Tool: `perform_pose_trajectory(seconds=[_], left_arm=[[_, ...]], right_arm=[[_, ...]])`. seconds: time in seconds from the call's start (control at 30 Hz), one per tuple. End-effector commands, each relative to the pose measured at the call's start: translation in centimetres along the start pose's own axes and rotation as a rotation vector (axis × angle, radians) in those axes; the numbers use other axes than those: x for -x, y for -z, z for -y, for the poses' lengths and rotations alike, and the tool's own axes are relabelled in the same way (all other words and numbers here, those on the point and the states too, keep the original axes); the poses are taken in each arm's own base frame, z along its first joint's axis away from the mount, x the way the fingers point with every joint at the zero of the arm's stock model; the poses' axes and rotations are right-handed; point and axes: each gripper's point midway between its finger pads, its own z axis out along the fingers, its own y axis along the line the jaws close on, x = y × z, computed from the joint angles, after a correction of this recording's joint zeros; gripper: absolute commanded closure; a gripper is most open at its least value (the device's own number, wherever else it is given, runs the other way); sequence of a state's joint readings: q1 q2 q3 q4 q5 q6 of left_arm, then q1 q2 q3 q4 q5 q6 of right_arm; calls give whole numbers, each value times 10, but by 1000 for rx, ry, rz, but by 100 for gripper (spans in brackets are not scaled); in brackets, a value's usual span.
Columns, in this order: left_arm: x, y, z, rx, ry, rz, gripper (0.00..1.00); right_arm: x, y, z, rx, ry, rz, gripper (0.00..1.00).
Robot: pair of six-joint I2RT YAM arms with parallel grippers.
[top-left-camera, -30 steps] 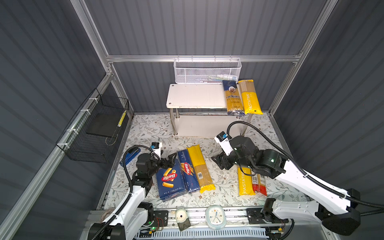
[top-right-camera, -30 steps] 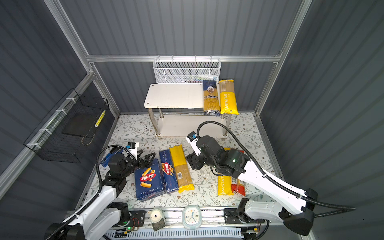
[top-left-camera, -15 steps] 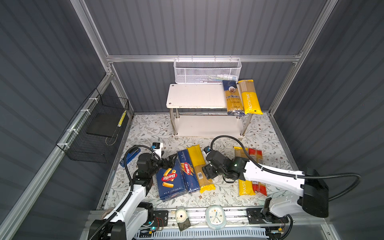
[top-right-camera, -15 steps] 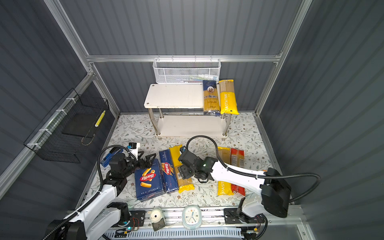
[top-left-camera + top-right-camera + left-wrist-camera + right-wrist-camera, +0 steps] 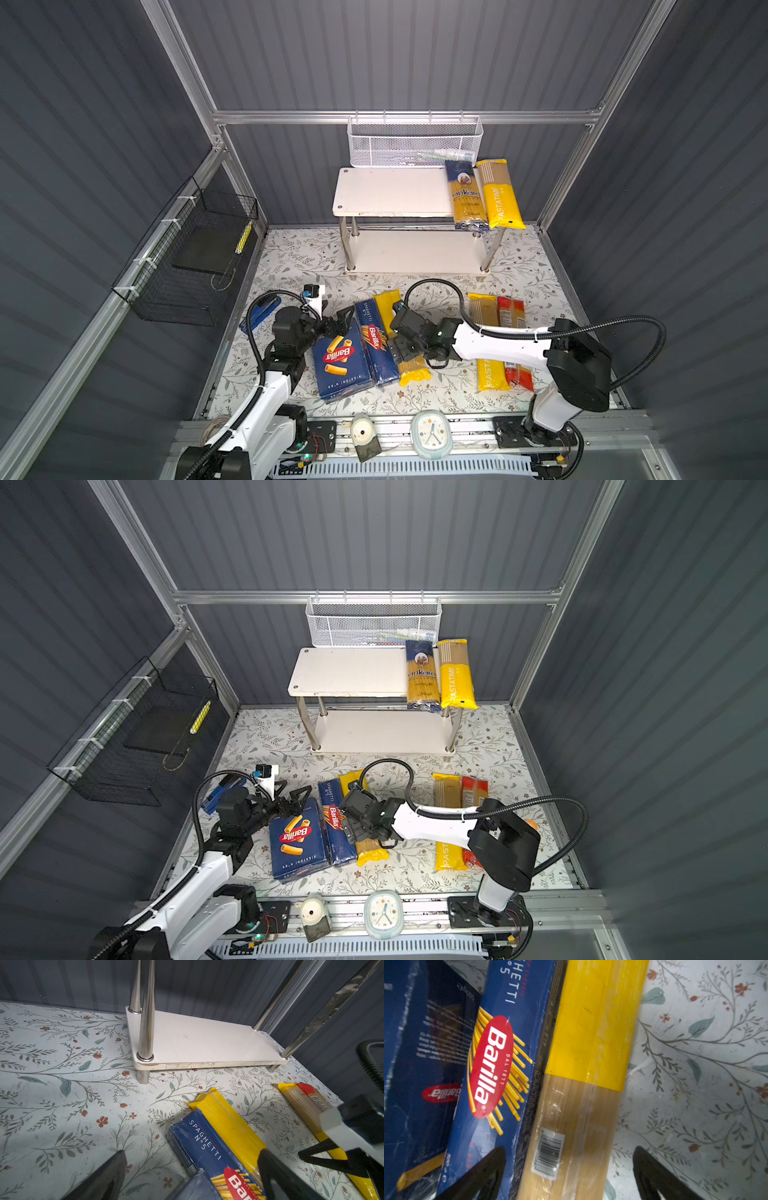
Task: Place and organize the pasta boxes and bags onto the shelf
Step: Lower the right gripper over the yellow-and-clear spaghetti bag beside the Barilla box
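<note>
The white two-tier shelf holds the blue ankara bag and a yellow PASTATIME bag at its top right. On the floor lie the wide Barilla box, the spaghetti box and a plain yellow bag side by side. Farther right lie another PASTATIME bag and a red bag. My right gripper hangs open low over the plain yellow bag, one finger above the spaghetti box. Over the boxes' far ends, my left gripper stands open and empty.
A white mesh basket hangs behind the shelf and a black wire basket on the left wall. A blue stapler lies by the left arm. A clock sits on the front rail. The right arm's cable loops before the shelf.
My right arm has swung left and down from the middle of the floor to the plain yellow bag, and its jaws have opened wider. The left arm has stayed put.
</note>
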State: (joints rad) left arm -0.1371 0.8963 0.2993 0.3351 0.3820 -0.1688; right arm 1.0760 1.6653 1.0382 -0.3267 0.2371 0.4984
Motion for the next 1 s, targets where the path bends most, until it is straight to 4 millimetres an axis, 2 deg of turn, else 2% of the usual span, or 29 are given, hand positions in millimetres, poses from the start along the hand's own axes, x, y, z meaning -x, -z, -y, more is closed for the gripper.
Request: perform_pose_trajectory(seconds=[0.0,0.17,0.63,0.87,0.97], left_arm=[[-1,-1,2,-10,-3,-5,0],[0,0,2,-5,-4,-2,1],[0,1,3,-7,-5,2,0],[0,0,2,-7,-4,-1,1],[1,0,3,-8,-5,1,0]], right_arm=[[1,-8,-2,-2,-12,17,2],[0,-17,2,-18,-9,1,1],[-15,-15,28,-53,-75,9,1],[-14,-17,12,37,-45,18,1],[-15,-20,13,27,-44,14,1]])
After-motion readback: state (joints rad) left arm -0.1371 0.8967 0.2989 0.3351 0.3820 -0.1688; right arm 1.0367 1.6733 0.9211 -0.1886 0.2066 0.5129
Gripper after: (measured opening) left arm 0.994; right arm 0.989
